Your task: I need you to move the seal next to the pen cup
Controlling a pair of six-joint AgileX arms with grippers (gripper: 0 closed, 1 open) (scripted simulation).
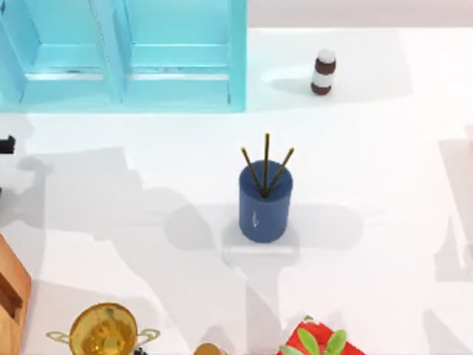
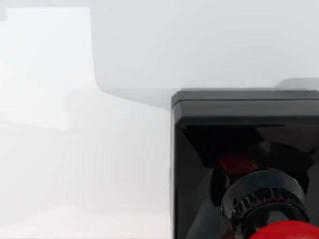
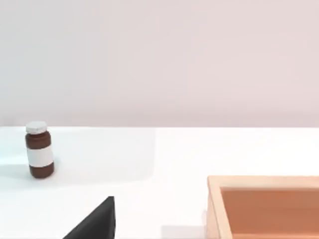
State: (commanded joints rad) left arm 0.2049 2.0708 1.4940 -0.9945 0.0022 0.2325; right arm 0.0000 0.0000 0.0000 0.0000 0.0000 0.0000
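Note:
The seal (image 2: pixel 239 164) is very close in the left wrist view: a black square block with a ribbed black collar and a glossy red knob at the picture's edge, held up in my left gripper. The pen cup (image 1: pixel 264 201), dark blue with a pale mark and three thin pencils, stands upright at the table's middle in the top view. A dark part of my left arm (image 1: pixel 6 144) pokes in at the top view's left edge, far to the left of the cup. A black wedge (image 3: pixel 94 221), seemingly part of my right gripper, sits low in the right wrist view.
A light blue cabinet (image 1: pixel 126 55) fills the back left. A brown-and-white bottle (image 1: pixel 323 72) stands at the back right. A golden trophy (image 1: pixel 103 333), a wooden box (image 1: pixel 11 296) and a red object with green leaves (image 1: pixel 318 344) line the front edge.

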